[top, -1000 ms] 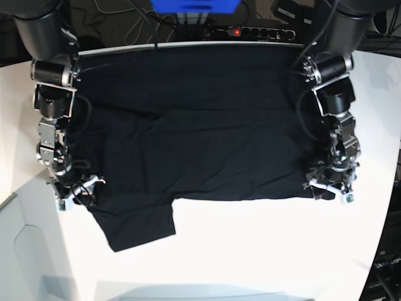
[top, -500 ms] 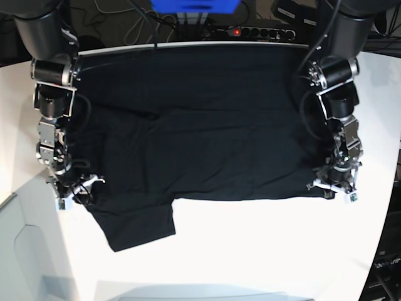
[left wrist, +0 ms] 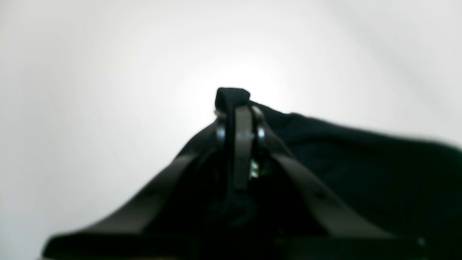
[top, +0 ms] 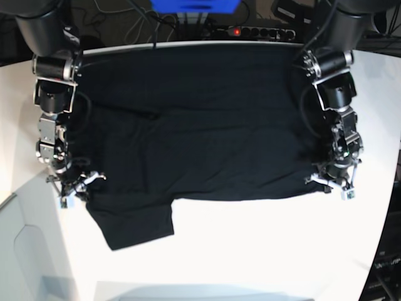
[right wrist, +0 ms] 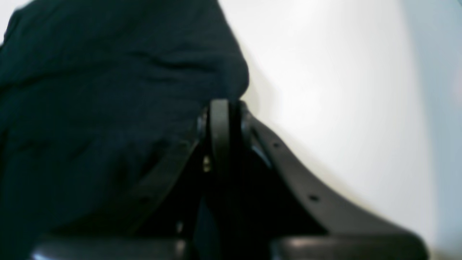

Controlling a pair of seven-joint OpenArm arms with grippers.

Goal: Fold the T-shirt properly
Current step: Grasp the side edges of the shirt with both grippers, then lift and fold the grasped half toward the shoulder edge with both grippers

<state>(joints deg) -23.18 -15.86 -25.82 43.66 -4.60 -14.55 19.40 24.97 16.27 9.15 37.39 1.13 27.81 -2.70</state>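
Note:
The black T-shirt [top: 194, 125] lies spread flat on the white table [top: 263, 244], with one sleeve [top: 135, 226] sticking out toward the front left. My left gripper [top: 332, 183] is at the shirt's front right corner. In the left wrist view it [left wrist: 238, 112] is shut, with a small nub of black cloth [left wrist: 232, 95] at its tips. My right gripper [top: 76, 188] is at the shirt's left edge above the sleeve. In the right wrist view it [right wrist: 221, 108] is shut against the shirt's edge [right wrist: 108, 90]. The tag and the collar label are not visible.
A black power strip [top: 254, 31] and cables lie behind the table's far edge, with a blue object [top: 194, 5] beside them. The table's rounded front edge [top: 207, 291] is near the bottom. Both arm columns stand at the shirt's far corners.
My left gripper has closed at the shirt's front right corner. My right gripper has closed too. The shirt lies much the same.

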